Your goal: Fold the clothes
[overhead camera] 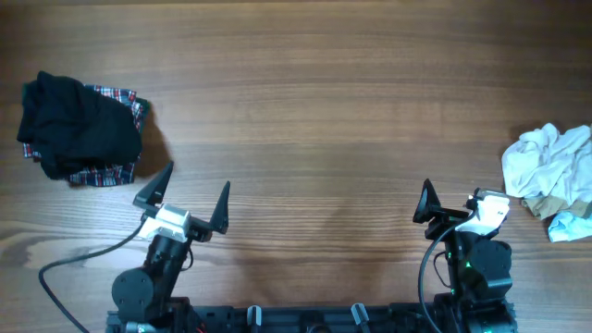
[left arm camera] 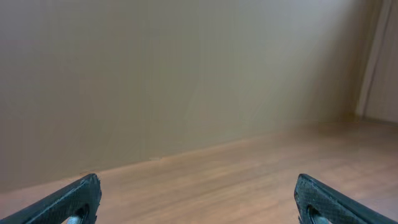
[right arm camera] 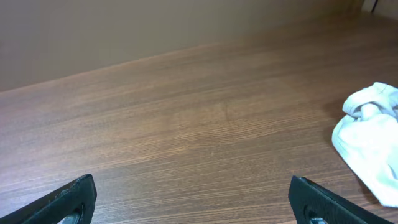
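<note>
The clothes lie in two heaps at opposite ends of the table. At the far left a crumpled black garment (overhead camera: 79,129) rests on a red-white-navy plaid one (overhead camera: 118,172). At the right edge sits a bunched white garment (overhead camera: 550,165) (right arm camera: 372,142) with a pale-blue piece (overhead camera: 569,227) in front of it. My left gripper (overhead camera: 196,181) (left arm camera: 198,179) stands open near the front edge, right of and below the black heap, holding nothing. My right gripper (overhead camera: 455,196) (right arm camera: 193,180) is open too, just left of the white heap and apart from it.
The wooden table (overhead camera: 314,111) stretches bare between the two heaps. A black cable (overhead camera: 69,262) loops from the left arm's base at the front left. The left wrist view faces a plain wall (left arm camera: 186,68) beyond the table's far edge.
</note>
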